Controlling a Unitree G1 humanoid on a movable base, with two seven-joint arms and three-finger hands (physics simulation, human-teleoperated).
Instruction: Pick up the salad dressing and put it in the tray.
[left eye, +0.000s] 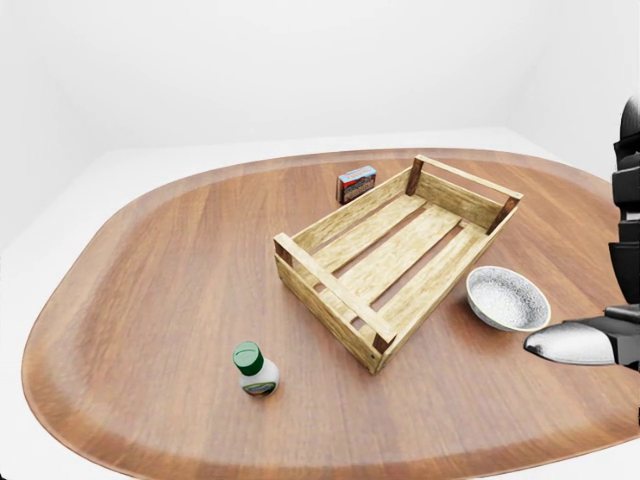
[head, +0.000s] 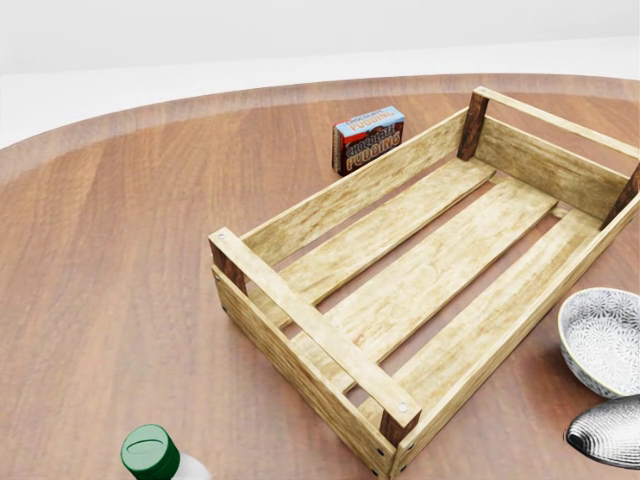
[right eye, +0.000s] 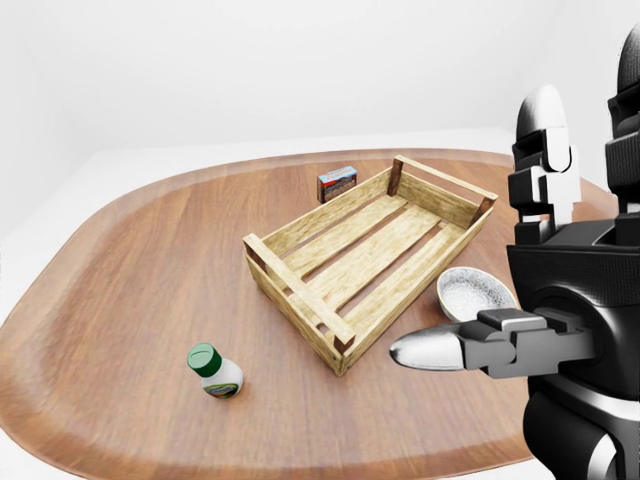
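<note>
The salad dressing (left eye: 256, 370) is a small white bottle with a green cap. It stands upright on the wooden table at the lower left of the left-eye view, and only its cap and the top of its white body show at the bottom edge of the head view (head: 152, 452). The tray (left eye: 330, 290) is an empty slatted wooden crate, set diagonally to the bottle's right. My right hand (right eye: 515, 250) is raised at the right of the right-eye view. Its fingers are spread open and empty, and it is well right of the bottle and beside the tray. My left hand is not in view.
A white patterned bowl (left eye: 508, 298) sits just right of the tray, just beyond my right hand's silver fingertip (left eye: 565, 343). A small pudding box (left eye: 356, 184) stands beyond the tray's far long side. The rounded brown table (left eye: 150, 260) has a white floor around it.
</note>
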